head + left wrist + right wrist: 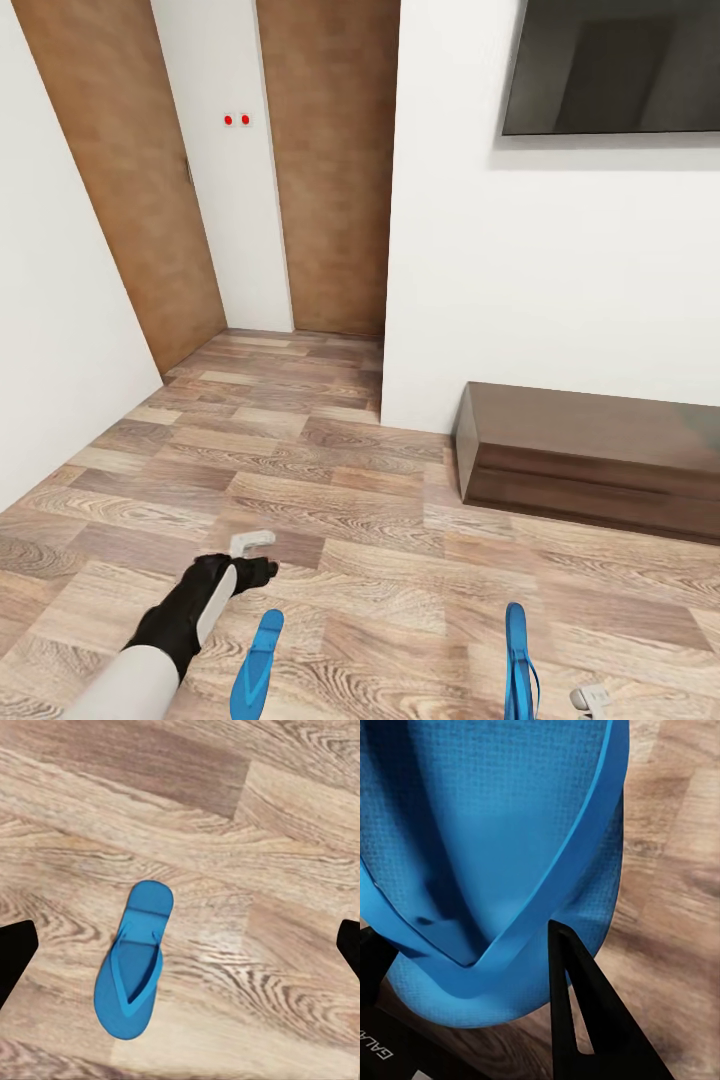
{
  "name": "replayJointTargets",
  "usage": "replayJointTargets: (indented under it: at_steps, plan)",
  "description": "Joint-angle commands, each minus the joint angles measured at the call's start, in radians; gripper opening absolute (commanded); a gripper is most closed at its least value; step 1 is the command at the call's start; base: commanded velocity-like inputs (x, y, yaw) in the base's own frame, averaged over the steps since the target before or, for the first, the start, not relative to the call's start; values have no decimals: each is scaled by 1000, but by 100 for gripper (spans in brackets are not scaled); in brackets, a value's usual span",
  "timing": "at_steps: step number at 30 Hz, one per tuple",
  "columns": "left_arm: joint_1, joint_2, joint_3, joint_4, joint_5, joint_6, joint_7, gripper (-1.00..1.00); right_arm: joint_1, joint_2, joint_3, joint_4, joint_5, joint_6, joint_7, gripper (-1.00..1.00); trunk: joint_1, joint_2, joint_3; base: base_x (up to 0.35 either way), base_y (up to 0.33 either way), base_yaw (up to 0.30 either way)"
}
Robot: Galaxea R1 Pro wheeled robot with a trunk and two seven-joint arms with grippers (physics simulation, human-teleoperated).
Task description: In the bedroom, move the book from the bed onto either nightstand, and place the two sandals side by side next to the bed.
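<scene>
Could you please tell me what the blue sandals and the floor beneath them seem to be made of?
The sandals look like matte foam or rubber: a fine dimpled texture shows in the right wrist view, with thin straps. The floor looks like wood-look plank, with visible grain and a slight sheen; real wood or laminate is unclear.

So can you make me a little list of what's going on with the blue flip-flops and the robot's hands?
left sandal: flat on the wood floor, under the left gripper
left gripper: open, holding nothing
right sandal: turned on its edge, by the right gripper
right gripper: finger against the strap; grip unclear
nearby: dark wooden bench by the wall
</scene>
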Motion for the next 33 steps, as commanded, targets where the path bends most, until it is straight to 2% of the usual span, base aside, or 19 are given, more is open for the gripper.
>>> replayJointTargets:
  at_steps: [1,5,8,10,12,16,18,28,31,33]
  plan:
    - [-1,1,-4,27,11,-21,7,100,-1,1,-8,-1,7,5,6,-100,0,0,-1,0,0,0]
    - [-1,9,-10,112,10,-124,6,100,-1,1,-8,-1,7,5,6,-100,0,0,-1,0,0,0]
    - [-1,13,-20,133,9,-150,7,100,-1,1,-8,-1,7,5,6,-100,0,0,-1,0,0,0]
    - [-1,14,-38,138,9,-155,9,100,-1,1,-8,-1,7,5,6,-100,0,0,-1,0,0,0]
    - [-1,14,-77,141,10,-158,10,100,-1,1,-8,-2,6,5,6,-100,0,0,-1,0,0,0]
    - [-1,15,-132,143,10,-159,11,100,-1,1,-10,-2,5,5,7,-100,0,0,-1,0,0,0]
    - [-1,15,-141,144,10,-159,12,100,-1,1,-11,-2,5,5,7,-100,0,0,-1,0,0,0]
    - [-1,13,-150,144,11,-159,12,100,-1,-1,-13,-4,3,17,18,-100,38,-70,-32,0,0,0]
    - [-1,13,-150,144,11,-159,12,100,-2,-5,-14,-13,2,53,19,-100,50,-91,-42,0,0,0]
    - [-1,13,-151,144,11,-158,12,100,-5,-8,-14,-24,-3,168,19,-100,57,-105,-48,0,0,0]
